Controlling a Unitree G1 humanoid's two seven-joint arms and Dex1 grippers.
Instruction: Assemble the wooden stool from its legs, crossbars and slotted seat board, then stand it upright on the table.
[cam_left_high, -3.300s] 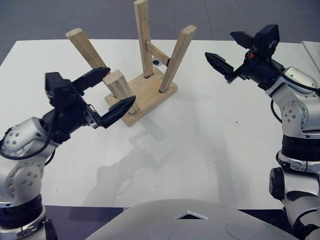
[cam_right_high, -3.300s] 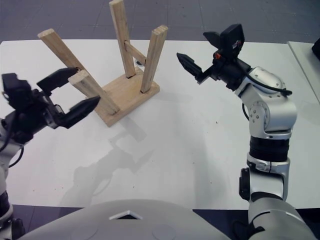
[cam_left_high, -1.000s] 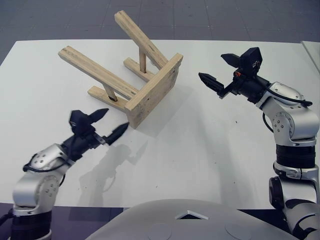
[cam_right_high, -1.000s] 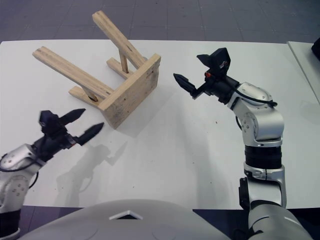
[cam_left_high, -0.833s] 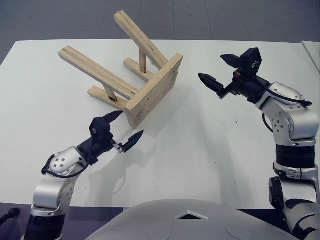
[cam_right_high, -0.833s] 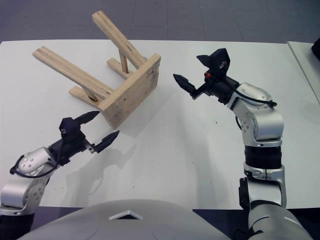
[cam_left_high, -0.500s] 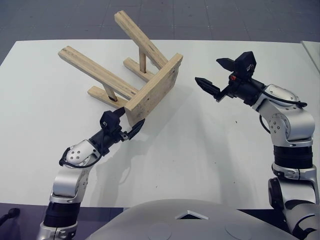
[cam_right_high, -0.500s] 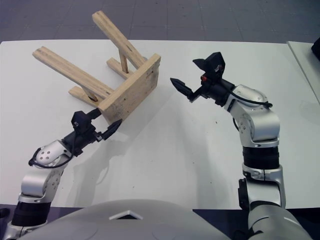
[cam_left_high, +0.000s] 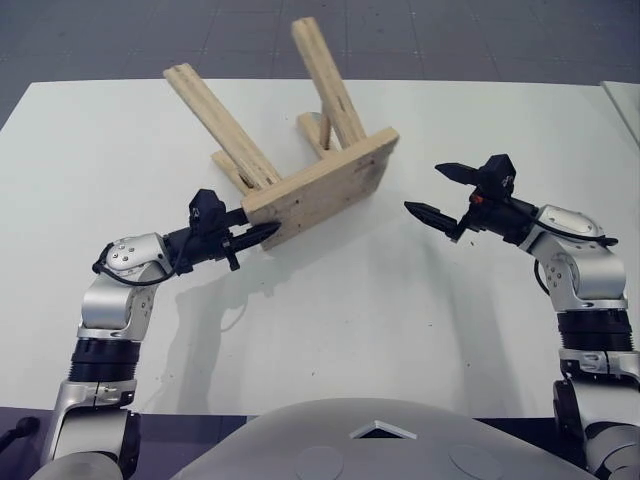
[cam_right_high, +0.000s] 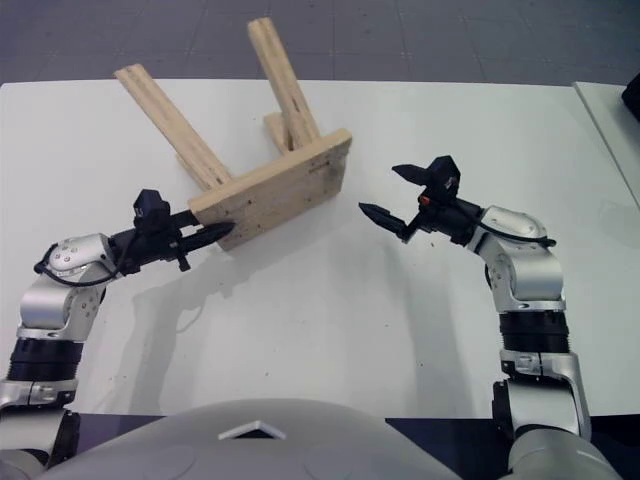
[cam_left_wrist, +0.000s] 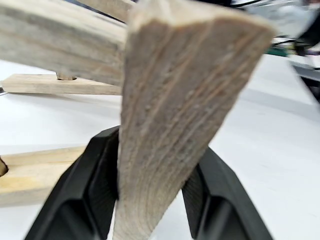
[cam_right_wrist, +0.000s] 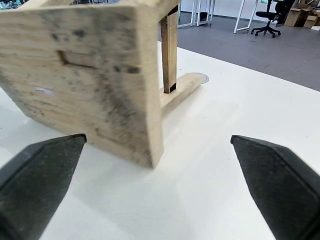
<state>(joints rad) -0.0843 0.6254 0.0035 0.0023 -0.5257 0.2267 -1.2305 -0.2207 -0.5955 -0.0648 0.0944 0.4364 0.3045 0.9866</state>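
The assembled wooden stool rests tilted on the white table, its seat board (cam_left_high: 325, 190) on edge and its legs (cam_left_high: 215, 120) slanting up and away. My left gripper (cam_left_high: 262, 232) is shut on the seat board's near left corner; in the left wrist view black fingers (cam_left_wrist: 95, 185) press both faces of the board (cam_left_wrist: 175, 100). My right gripper (cam_left_high: 425, 190) hovers open just right of the board's right end, touching nothing. The right wrist view shows the board's slotted face (cam_right_wrist: 90, 65), a crossbar (cam_right_wrist: 169, 50) and a leg lying on the table (cam_right_wrist: 180, 90).
The white table (cam_left_high: 380, 320) has bare room in front of and to the right of the stool. A round grommet (cam_right_wrist: 197, 77) sits in the tabletop behind the stool. A second table's edge (cam_left_high: 625, 95) shows at far right.
My left gripper has shut on the seat board's corner, and the stool has swung right with its legs more upright. My right gripper has dropped lower and drawn back toward me.
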